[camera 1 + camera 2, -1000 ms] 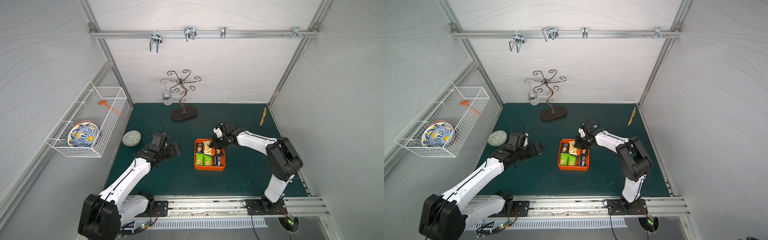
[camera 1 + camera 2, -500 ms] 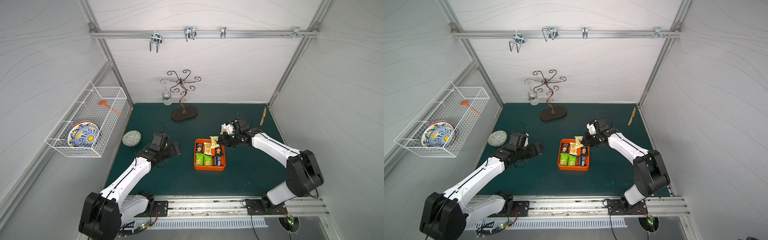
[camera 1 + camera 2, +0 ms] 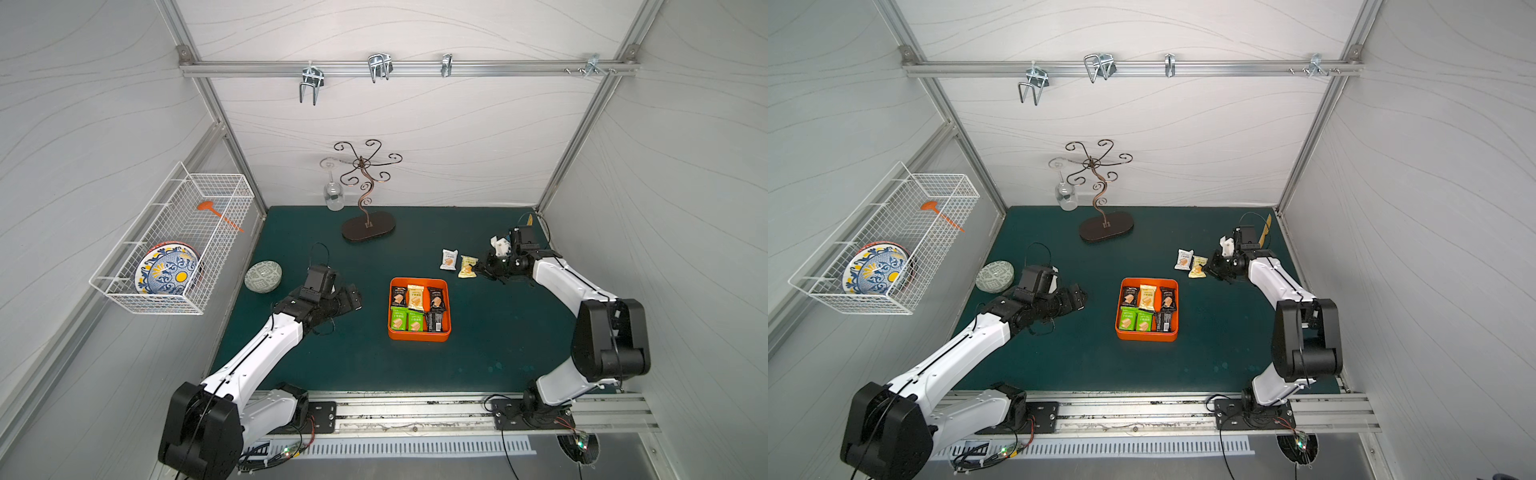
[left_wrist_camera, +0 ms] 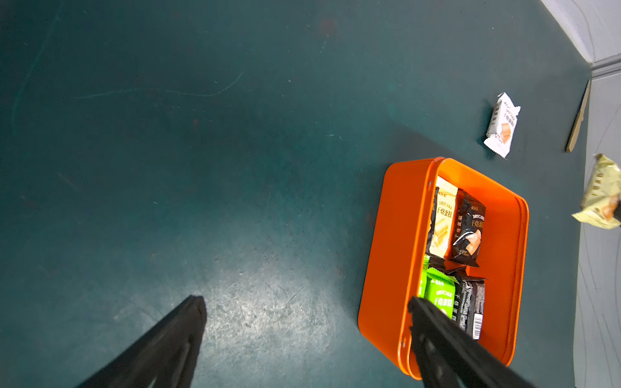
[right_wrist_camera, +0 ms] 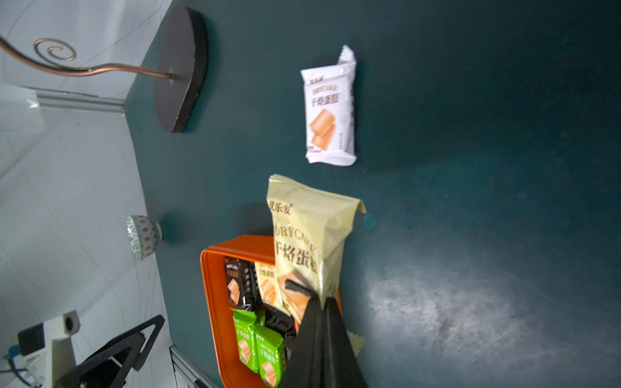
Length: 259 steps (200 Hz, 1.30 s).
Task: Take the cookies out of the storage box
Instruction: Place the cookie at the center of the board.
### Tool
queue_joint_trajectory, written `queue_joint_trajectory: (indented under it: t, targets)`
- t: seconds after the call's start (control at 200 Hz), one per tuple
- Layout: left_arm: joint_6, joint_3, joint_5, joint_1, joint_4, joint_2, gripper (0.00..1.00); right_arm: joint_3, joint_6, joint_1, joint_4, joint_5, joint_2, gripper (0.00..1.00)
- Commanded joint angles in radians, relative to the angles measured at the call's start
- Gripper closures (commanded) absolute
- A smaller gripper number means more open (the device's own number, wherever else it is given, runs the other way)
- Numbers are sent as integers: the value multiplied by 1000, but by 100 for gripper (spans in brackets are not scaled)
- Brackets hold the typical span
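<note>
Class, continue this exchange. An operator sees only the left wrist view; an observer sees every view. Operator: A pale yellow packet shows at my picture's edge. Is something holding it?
Observer: Yes, the right pincer is shut on that pale yellow packet, outside the orange box.
Operator: How many are in the box?
Observer: Six packets show in both top views, three per row.
Operator: What else is on my side?
Observer: A patterned bowl on the mat.
</note>
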Motion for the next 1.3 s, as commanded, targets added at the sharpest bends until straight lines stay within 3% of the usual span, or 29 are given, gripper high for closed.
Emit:
queue_joint_trajectory:
  t: [0.0,0.545,0.81,0.895,0.955,1.29]
  targets:
    - [18,27,9,-3,10,4,2,36,-21,-29,15,-16,69,100]
    - [24,28,-8,-3,-9,-10,2,248,-40,-76,39,-60,392,100]
    - [25,25,-19,-3,-13,-15,2,289,-41,-79,42,-66,461,100]
    - [26,26,-19,-3,-12,-11,2,293,-40,-81,42,-63,466,77]
    - [27,27,-19,-3,-13,-8,2,298,-42,-84,34,-62,466,69]
    - [17,25,-17,-3,0,-13,2,227,-50,-53,-84,99,268,51]
